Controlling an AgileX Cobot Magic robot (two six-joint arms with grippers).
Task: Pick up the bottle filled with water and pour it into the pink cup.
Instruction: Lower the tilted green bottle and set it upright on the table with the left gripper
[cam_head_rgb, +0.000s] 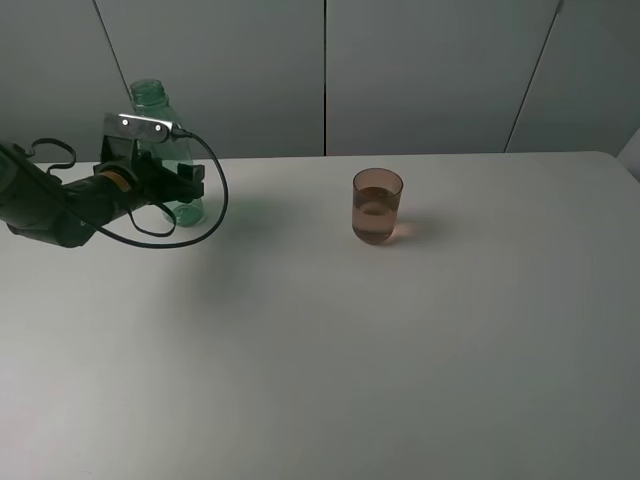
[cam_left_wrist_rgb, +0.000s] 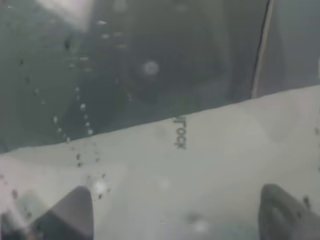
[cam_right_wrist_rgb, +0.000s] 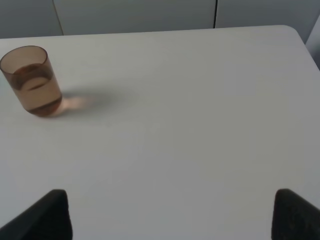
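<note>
The green transparent bottle (cam_head_rgb: 152, 101) stands upright and capless at the table's far left. My left gripper (cam_head_rgb: 184, 187) reaches around its lower body. In the left wrist view the bottle's wall (cam_left_wrist_rgb: 165, 100), dotted with droplets, fills the picture. The two fingertips of the left gripper (cam_left_wrist_rgb: 180, 215) stand wide apart on either side of it, so the gripper looks open. The pink cup (cam_head_rgb: 377, 207) stands mid-table to the right, partly filled with water. It also shows in the right wrist view (cam_right_wrist_rgb: 32, 82), far from my right gripper (cam_right_wrist_rgb: 170, 215), which is open and empty.
The white table (cam_head_rgb: 350, 350) stretches wide in front of the cup and the bottle. A black cable (cam_head_rgb: 215, 200) loops off the left arm beside the bottle. Grey wall panels stand behind the table's far edge.
</note>
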